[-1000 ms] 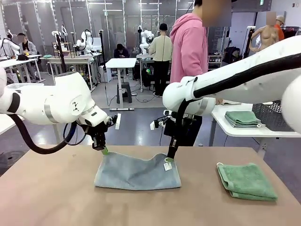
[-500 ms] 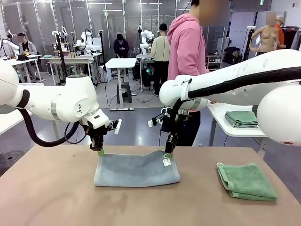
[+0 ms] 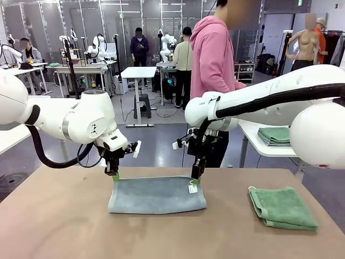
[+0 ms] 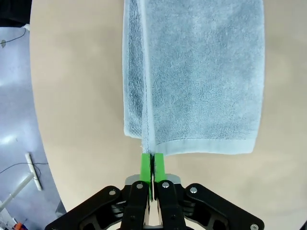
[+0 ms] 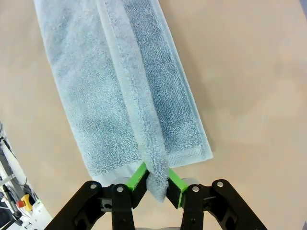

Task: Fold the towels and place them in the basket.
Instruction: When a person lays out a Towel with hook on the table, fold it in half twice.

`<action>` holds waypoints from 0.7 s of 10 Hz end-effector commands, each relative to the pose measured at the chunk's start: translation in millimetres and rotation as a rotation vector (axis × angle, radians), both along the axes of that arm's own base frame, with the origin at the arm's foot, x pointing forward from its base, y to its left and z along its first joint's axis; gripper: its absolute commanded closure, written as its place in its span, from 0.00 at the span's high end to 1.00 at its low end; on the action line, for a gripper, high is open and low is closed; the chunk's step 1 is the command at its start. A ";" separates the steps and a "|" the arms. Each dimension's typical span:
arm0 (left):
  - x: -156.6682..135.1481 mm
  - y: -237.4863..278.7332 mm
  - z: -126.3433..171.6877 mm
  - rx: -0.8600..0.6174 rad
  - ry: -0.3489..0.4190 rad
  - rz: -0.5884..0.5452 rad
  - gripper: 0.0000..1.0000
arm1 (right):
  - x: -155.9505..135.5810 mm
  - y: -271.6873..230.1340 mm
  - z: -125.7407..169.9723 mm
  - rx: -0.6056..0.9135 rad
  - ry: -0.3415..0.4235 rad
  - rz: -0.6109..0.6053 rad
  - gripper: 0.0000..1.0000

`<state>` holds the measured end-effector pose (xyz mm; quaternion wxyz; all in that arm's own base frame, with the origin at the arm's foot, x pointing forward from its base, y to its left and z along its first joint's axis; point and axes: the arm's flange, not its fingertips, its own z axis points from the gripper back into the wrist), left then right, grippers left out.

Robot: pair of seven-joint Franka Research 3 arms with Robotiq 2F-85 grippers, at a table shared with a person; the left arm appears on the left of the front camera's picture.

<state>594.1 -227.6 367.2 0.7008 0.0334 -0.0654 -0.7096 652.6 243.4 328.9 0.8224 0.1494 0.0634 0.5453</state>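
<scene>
A pale grey-blue towel [image 3: 156,195] lies folded lengthwise on the wooden table, its far edge lifted slightly at both corners. My left gripper [image 3: 115,176] is shut on the towel's far left corner; in the left wrist view the green pads [image 4: 147,165] pinch the hem of the grey-blue towel [image 4: 201,81]. My right gripper [image 3: 194,181] is shut on the far right corner near the white tag [image 3: 192,189]; the right wrist view shows a bunched fold of the grey-blue towel [image 5: 129,100] between its pads [image 5: 174,185]. A folded mint green towel [image 3: 282,207] rests at the table's right. The basket is out of view.
A person in a pink hoodie [image 3: 214,65] stands just past the table's far edge. A white side table [image 3: 269,147] at the right carries a stack of folded green towels [image 3: 276,135]. Bare tabletop [image 3: 54,226] spreads across the front and left.
Both grippers have carried the towel's held edge toward the far side and down, so the sagging towel now lies flatter on the table. The green towel has not moved.
</scene>
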 end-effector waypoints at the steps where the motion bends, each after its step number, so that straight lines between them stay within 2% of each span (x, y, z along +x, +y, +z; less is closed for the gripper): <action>1: 6.8 -3.5 0.5 0.010 -0.020 0.021 0.04 | 4.5 3.8 4.7 -0.028 0.014 -0.018 0.12; 2: 6.9 -3.6 1.2 0.003 -0.024 0.027 0.11 | 4.6 4.0 5.1 -0.025 0.007 -0.015 0.22; 3: 6.4 -3.4 1.8 0.000 -0.029 0.029 0.42 | 4.7 4.3 5.6 -0.014 0.001 -0.015 0.39; 4: 5.9 -3.5 2.0 0.006 -0.032 0.027 0.49 | 4.8 4.9 5.7 -0.016 -0.004 -0.019 0.58; 5: 5.5 -3.9 4.3 0.005 -0.037 0.024 0.79 | 4.9 5.1 6.8 -0.018 -0.008 -0.022 0.76; 6: 3.7 -4.8 8.1 0.006 -0.044 0.020 0.86 | 4.6 4.2 9.7 -0.020 -0.014 -0.023 0.95; 7: 2.3 -5.4 11.0 0.009 -0.050 0.020 1.00 | 3.6 3.0 12.9 -0.018 -0.021 -0.025 1.00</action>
